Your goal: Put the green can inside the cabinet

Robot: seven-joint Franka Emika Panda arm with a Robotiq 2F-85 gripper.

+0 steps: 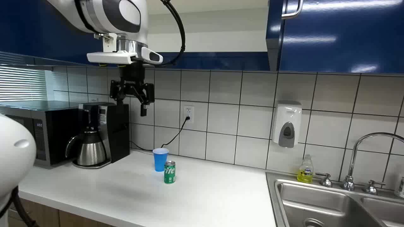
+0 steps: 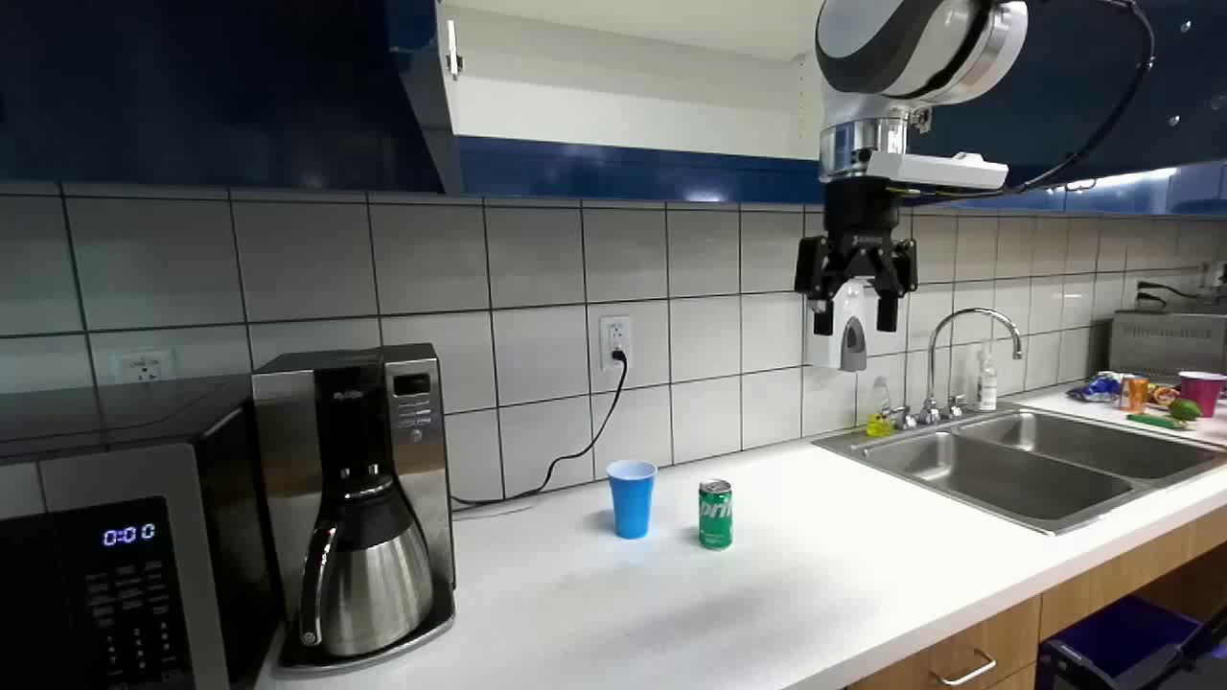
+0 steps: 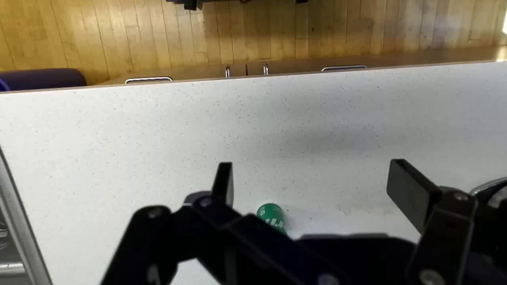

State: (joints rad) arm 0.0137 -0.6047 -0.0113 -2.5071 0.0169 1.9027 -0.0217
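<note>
The green can (image 1: pixel 169 172) stands upright on the white counter, and it also shows in an exterior view (image 2: pixel 715 516). In the wrist view the can (image 3: pixel 272 215) is partly hidden behind the gripper's linkage. The cabinet (image 1: pixel 221 60) is on the wall above, its front open and its pale interior showing; its blue lower edge also shows in an exterior view (image 2: pixel 652 171). My gripper (image 1: pixel 132 107) points down, well above the counter and the can, touching neither. The gripper also shows in an exterior view (image 2: pixel 855 314). In the wrist view its fingers (image 3: pixel 313 184) are wide apart with nothing between them.
A blue cup (image 1: pixel 160 160) stands close beside the can. A coffee maker (image 2: pixel 359 498) and a microwave (image 2: pixel 115 565) are at one end of the counter. A sink (image 1: pixel 312 197) with a faucet (image 1: pixel 355 154) is at the other. A soap dispenser (image 1: pixel 287 124) hangs on the wall.
</note>
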